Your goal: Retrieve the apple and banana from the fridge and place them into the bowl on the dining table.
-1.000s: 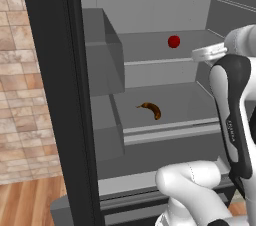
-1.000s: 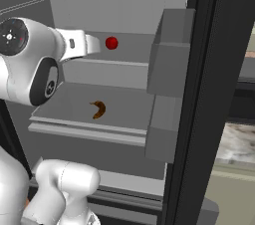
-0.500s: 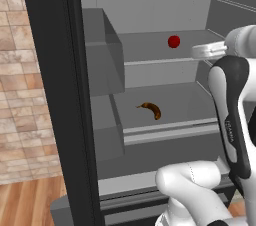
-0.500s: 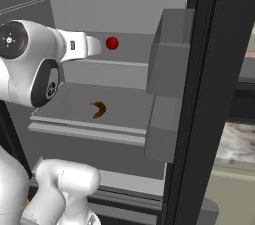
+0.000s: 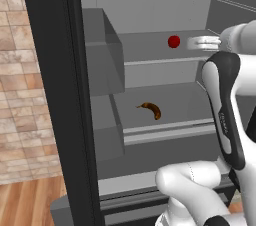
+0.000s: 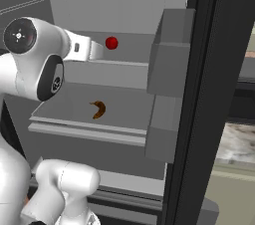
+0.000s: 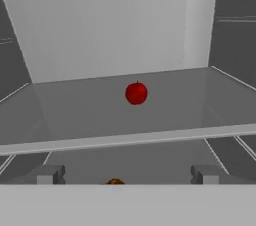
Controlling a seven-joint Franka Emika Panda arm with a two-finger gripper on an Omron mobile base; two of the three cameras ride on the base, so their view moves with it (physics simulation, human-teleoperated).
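Fridge: open, pale grey inside, with a black door edge standing at the left of the left base view and another at the right of the right base view
Apple: small, red and round, sitting alone on the upper shelf, about midway across it and back from the front lip; also seen in the side views
Banana: orange-brown with dark ends, lying curved on the lower shelf, one level below the apple and a little left of it in the left base view; in the right base view it lies near the middle of that shelf; a sliver of it peeks up at the bottom of the hand view
Gripper: held level with the upper shelf, in front of the apple and apart from it, pointing into the fridge
Fingers: two grey tips stand wide apart at the bottom of the hand view, jaws spread with nothing between them
Door bins: grey boxes fixed to the door's inner side, to the right of the shelves in the right base view
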